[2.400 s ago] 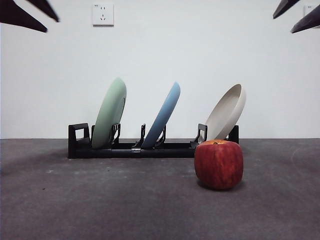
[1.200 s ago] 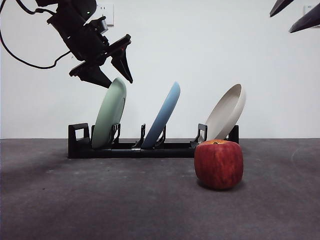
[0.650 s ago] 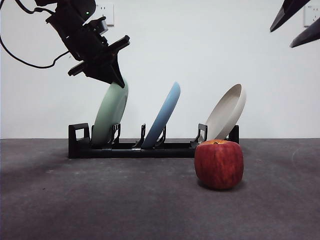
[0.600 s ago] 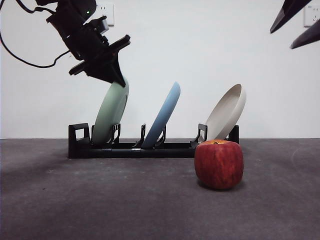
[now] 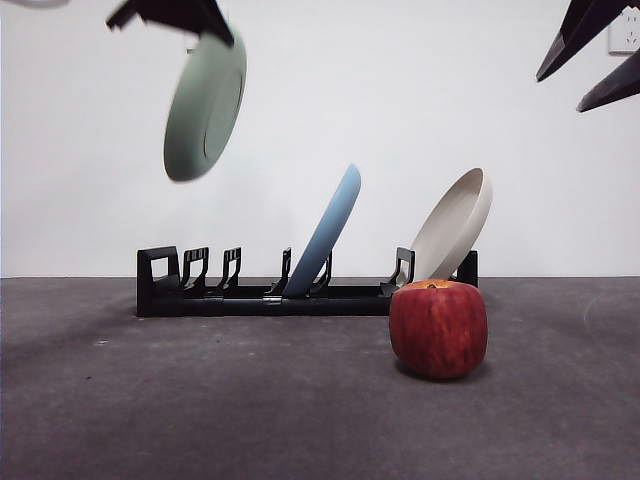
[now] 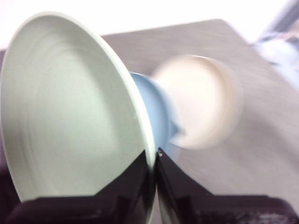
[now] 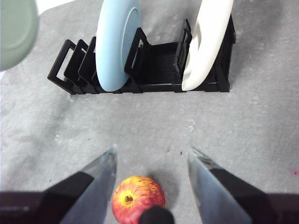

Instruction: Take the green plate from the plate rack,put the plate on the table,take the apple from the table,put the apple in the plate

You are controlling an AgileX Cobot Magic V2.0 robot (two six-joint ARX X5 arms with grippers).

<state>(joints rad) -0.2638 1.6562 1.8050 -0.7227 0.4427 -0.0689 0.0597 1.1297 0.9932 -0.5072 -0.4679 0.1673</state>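
My left gripper (image 5: 205, 25) is shut on the rim of the green plate (image 5: 205, 105) and holds it high in the air above the left end of the plate rack (image 5: 260, 298). In the left wrist view the jaws pinch the plate's edge (image 6: 70, 112). The rack's left slots stand bare. The apple (image 5: 437, 327) sits on the table (image 5: 200, 400) in front of the rack's right end. My right gripper (image 7: 152, 154) is open, high above the apple (image 7: 138, 198), and shows at the front view's top right corner (image 5: 595, 60). The green plate also shows in the right wrist view (image 7: 16, 32).
A light blue plate (image 5: 325, 232) leans in the rack's middle slot and a cream plate (image 5: 455, 225) in its right slot. Both show in the right wrist view, the blue plate (image 7: 117, 46) and the cream plate (image 7: 205, 42). A wall socket (image 5: 625, 35) is at the top right.
My left gripper came down, closed on the green plate's top rim and lifted the plate up out of the rack and a little to the left. The right gripper barely shifted.
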